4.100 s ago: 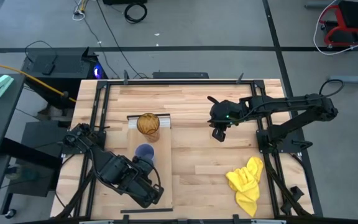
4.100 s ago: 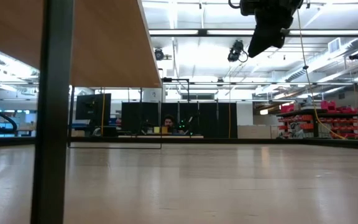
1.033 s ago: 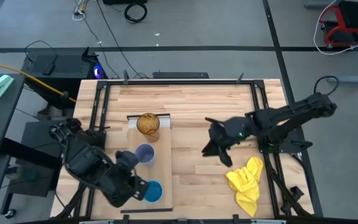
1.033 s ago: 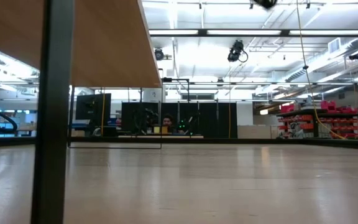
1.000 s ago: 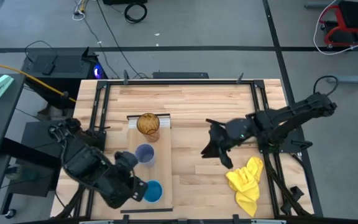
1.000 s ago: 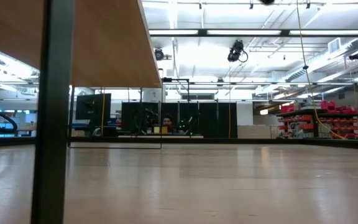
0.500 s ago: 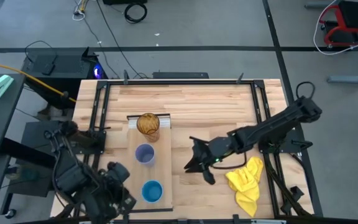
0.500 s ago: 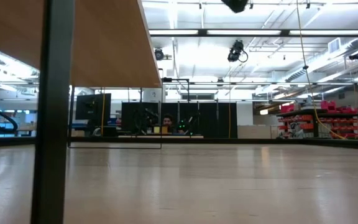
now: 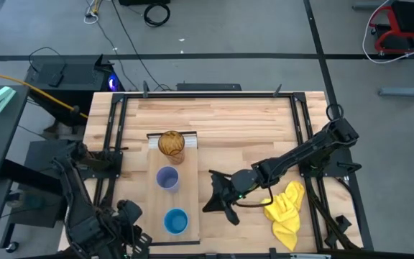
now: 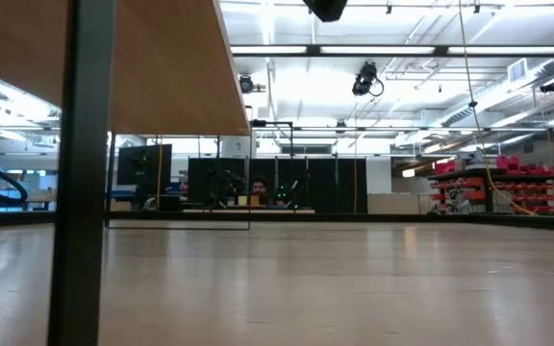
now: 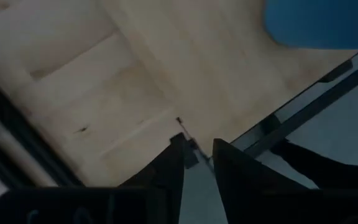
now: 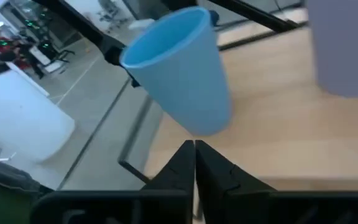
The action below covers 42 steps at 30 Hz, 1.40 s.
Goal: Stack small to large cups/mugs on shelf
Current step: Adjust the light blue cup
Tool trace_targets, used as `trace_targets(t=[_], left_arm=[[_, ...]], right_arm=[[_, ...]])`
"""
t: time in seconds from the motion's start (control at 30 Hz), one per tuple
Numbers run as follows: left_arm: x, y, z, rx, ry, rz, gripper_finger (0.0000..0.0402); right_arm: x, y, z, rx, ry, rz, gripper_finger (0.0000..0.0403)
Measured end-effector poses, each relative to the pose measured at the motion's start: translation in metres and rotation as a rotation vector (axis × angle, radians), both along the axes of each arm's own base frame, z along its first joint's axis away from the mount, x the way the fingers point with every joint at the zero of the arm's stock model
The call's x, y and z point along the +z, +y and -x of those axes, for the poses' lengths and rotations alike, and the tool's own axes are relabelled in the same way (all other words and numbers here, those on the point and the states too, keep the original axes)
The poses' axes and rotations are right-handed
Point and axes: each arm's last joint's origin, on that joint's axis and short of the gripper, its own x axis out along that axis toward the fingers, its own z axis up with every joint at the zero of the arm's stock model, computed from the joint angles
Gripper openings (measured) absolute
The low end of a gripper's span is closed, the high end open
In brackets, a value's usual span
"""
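The right gripper (image 9: 220, 199) reaches across well above the wooden table (image 9: 250, 122), its dark fingers (image 12: 194, 163) pressed together and holding nothing, their tips pointed toward the shelf (image 9: 185, 191) that lies just ahead of them. On that pale board three cups stand upright in a row: the blue cup (image 9: 175, 220) nearest the table's front edge, ahead of the right gripper and slightly to one side; the lavender cup (image 9: 167, 178) next along the board, well apart from the blue one; and the amber tumbler (image 9: 170, 143) beyond that, at the board's far end by the white strip (image 9: 190, 139). In the right wrist view the blue cup (image 12: 180, 68) stands just past the closed fingertips, untouched, with the lavender cup (image 12: 344, 46) at the frame's edge. A yellow cloth (image 9: 284, 209) lies crumpled behind the right gripper, beside its forearm. The left gripper (image 11: 197, 163) hangs over the table's front left part, close to the board, its fingers (image 11: 169, 168) held slightly apart on nothing, the blue cup (image 11: 319, 22) showing only as a blur beyond them.
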Motion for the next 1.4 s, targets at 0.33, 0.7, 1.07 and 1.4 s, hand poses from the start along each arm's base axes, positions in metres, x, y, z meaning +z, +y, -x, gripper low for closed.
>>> trace_targets(t=[0.33,0.7,1.07,1.4], left_arm=[[-0.016,0.006,-0.024,0.0,-0.036,0.006,0.0069],[-0.014,0.009,-0.031,0.026,-0.082,-0.009,0.0047],[-0.014,0.009,-0.031,0.032,-0.107,-0.02,0.0031],[-0.014,0.009,-0.031,0.032,-0.107,-0.025,0.0033]], right_arm=[[-0.014,0.008,-0.013,0.082,0.017,0.011,0.0004],[-0.01,0.021,-0.041,0.124,-0.038,0.042,0.0003],[-0.014,0.032,-0.061,0.134,-0.044,0.029,0.0002],[-0.017,0.027,-0.068,0.102,-0.017,0.034,0.0002]])
